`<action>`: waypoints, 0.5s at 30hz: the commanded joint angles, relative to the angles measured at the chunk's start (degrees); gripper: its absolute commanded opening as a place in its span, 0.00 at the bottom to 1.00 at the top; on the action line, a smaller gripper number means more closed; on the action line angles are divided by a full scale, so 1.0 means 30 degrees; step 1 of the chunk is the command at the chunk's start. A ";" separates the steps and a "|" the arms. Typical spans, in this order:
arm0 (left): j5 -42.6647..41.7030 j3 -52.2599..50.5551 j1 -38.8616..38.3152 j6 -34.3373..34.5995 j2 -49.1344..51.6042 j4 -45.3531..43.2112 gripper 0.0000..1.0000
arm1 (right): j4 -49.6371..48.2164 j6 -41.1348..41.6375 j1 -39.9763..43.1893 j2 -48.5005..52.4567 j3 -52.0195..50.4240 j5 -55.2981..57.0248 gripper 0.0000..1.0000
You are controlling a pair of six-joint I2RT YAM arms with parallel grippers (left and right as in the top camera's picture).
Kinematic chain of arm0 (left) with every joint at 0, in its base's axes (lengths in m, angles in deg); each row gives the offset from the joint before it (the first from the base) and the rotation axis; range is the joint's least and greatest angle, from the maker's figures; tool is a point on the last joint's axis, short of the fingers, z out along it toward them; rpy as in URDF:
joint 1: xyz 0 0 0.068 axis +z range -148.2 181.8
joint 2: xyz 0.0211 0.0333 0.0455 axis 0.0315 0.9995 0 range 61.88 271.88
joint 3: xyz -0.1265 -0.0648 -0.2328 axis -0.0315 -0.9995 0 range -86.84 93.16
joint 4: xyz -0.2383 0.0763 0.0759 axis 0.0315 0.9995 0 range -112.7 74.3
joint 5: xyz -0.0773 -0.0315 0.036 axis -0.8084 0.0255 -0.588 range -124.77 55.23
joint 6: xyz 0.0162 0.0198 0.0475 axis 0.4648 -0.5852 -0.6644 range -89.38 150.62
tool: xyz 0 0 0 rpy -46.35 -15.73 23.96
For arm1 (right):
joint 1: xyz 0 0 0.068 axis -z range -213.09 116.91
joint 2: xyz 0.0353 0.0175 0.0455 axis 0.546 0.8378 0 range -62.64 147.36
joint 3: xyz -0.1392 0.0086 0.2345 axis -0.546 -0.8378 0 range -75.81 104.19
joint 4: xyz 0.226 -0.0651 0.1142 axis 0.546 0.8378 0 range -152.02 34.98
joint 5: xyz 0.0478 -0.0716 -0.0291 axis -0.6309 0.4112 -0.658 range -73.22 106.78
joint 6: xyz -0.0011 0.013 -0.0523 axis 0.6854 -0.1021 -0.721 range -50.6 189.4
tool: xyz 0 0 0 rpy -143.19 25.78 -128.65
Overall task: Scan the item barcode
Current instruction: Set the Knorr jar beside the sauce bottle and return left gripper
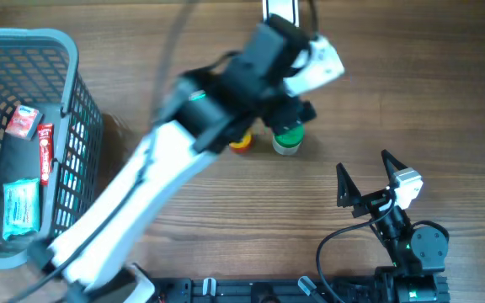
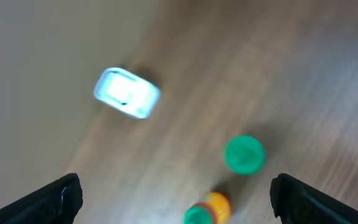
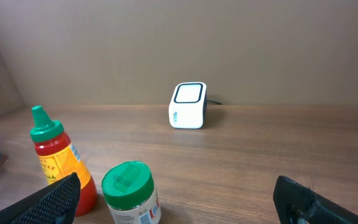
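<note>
From overhead we saw the left arm [image 1: 141, 194] reaching across the table [image 1: 251, 219] from beside the basket [image 1: 74, 50], its end above a green-lidded jar [image 1: 287, 139] and a red sauce bottle [image 1: 241, 145] standing just beside each other; the right gripper [image 1: 364, 164] sat near the front edge, fingers spread wide and empty; the left wrist view showed the left gripper [image 2: 176, 186] wide open, holding nothing, over jar and bottle, the white scanner [image 2: 127, 93] farther off; the right wrist view had bottle and jar near, the scanner well behind them.

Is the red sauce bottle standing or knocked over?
Upright. In the right wrist view the red sauce bottle stands vertical, green cap on top, beside the green-lidded jar.
</note>
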 commanded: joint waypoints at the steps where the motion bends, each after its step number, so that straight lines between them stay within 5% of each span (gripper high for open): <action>1: 0.2878 0.0117 0.2922 0.3213 -0.2994 0.0714 1.00 | -0.0036 -0.0022 -0.0044 -0.0138 -0.0022 0.0102 1.00; 10: 0.3198 -0.0066 1.8710 1.9504 -0.5581 0.3810 1.00 | -0.0036 -0.0022 -0.0044 -0.0138 -0.0022 0.0102 1.00; 15: 0.3140 -0.3038 2.3904 2.3372 -0.5311 0.5391 1.00 | -0.0036 -0.0022 -0.0044 -0.0138 -0.0022 0.0102 1.00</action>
